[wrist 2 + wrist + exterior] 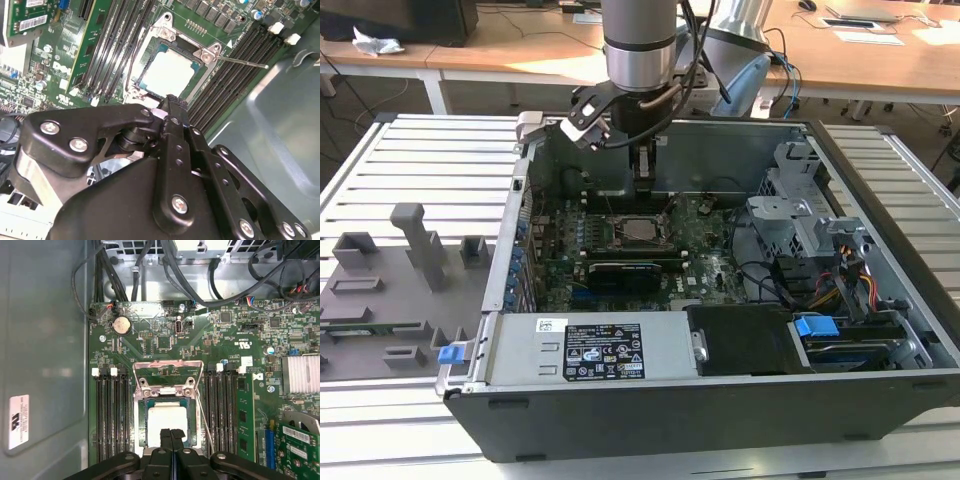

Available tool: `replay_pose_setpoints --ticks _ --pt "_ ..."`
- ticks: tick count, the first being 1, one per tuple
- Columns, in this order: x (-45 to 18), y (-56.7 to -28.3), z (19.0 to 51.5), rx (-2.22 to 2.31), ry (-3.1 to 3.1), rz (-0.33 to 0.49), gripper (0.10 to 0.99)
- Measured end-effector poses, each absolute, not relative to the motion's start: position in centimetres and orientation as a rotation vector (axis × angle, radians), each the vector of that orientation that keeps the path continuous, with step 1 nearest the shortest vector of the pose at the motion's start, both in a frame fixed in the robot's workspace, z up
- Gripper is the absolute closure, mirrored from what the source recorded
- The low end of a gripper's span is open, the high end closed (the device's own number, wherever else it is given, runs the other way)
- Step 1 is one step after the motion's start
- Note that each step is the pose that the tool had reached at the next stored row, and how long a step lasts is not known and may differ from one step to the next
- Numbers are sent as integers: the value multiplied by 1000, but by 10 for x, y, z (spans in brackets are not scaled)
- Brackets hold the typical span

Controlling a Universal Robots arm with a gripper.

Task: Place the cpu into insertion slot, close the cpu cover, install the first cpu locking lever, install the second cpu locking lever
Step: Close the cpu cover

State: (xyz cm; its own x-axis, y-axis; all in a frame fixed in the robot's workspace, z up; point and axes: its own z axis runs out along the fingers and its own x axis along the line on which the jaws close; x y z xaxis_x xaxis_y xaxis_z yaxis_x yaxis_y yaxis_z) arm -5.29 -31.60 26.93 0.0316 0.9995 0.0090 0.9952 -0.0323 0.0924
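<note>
Open computer case sits on the counter. The cpu cover appears raised at the edge of the insertion slot. The cpu is seated in that slot — light, stiff, fragile, best held by its edges. The jaws are pressed together, empty, just above the slot.

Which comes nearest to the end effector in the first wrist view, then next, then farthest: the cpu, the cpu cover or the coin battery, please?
1. cpu, right at the end effector tips.
2. cpu cover, just beyond the cpu.
3. coin battery, near the far edge of the board.
</note>
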Motion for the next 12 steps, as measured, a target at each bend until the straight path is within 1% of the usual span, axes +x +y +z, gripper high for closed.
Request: replay_pose_setpoints --ticks 5,12 --pt "-46 -316 273 2213 2143 108 980" --pt "-1 -316 273 2215 2145 104 980"
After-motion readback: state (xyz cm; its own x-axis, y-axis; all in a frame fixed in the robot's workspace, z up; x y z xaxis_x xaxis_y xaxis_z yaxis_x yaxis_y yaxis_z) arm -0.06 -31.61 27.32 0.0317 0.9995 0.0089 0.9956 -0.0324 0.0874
